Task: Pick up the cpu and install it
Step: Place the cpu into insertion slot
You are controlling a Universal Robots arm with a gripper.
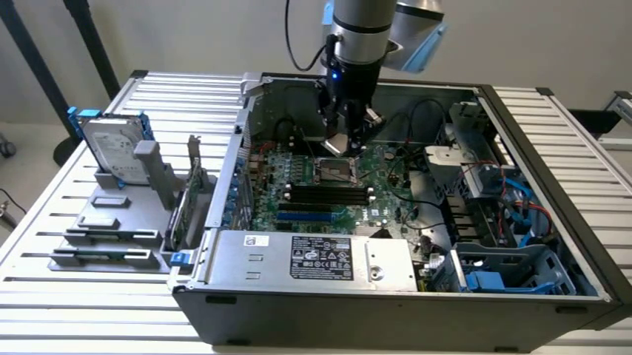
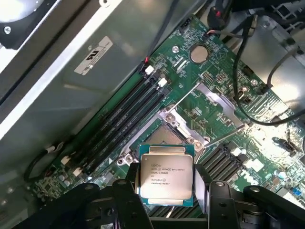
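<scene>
Slatted white counter [image 1: 69,296] fills the lower frame of the exterior view and runs back to a plain pale wall [image 1: 197,37]. On it, from centre to right, lies the open computer case [image 1: 395,314], its green board [image 1: 296,166] facing up. Above the board's silver-framed socket [image 1: 334,171] hangs the end effector [image 1: 345,140], clamped on the cpu [image 2: 166,177], which seems just clear of the socket. The arm [image 1: 360,22] is cut off at the upper edge.
</scene>
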